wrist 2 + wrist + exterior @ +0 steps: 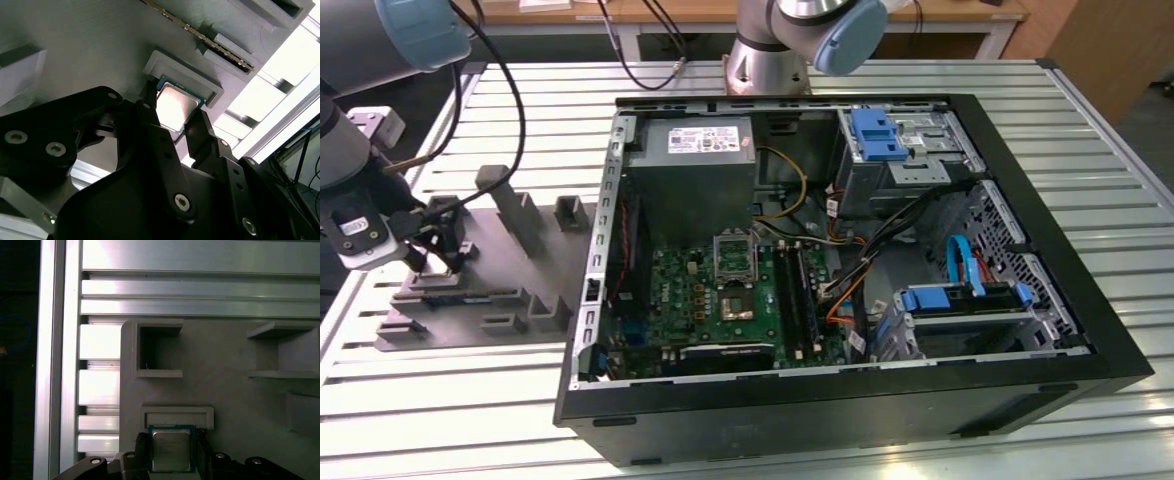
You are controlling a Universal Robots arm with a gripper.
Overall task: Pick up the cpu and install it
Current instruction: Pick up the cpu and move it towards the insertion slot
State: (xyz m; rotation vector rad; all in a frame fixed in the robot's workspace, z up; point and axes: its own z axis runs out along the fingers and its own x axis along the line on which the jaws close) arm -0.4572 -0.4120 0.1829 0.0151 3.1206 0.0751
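Note:
The cpu (pixel 172 107) (pixel 171 449) is a small square chip with a pale metal top and a green rim. It sits at the framed recess of the grey moulded tray (pixel 500 265) (pixel 90 45) (pixel 225 385), on the exterior view's left. My gripper (pixel 435 262) (pixel 172 117) (pixel 171 452) stands over that tray, its two black fingers (pixel 150 120) pressed against opposite edges of the chip. Whether the chip rests in the recess or is slightly raised I cannot tell. The dark silver-framed socket (pixel 736 300) lies on the green board inside the open computer case (pixel 854 400).
The case holds a grey power supply box (pixel 707 150), blue drive brackets (pixel 878 135), and loose cables (pixel 881 240) beside the socket. The tray has raised posts and slots (pixel 520 215). Everything sits on a slatted aluminium table (pixel 454 400). A second arm's base (pixel 767 60) stands behind the case.

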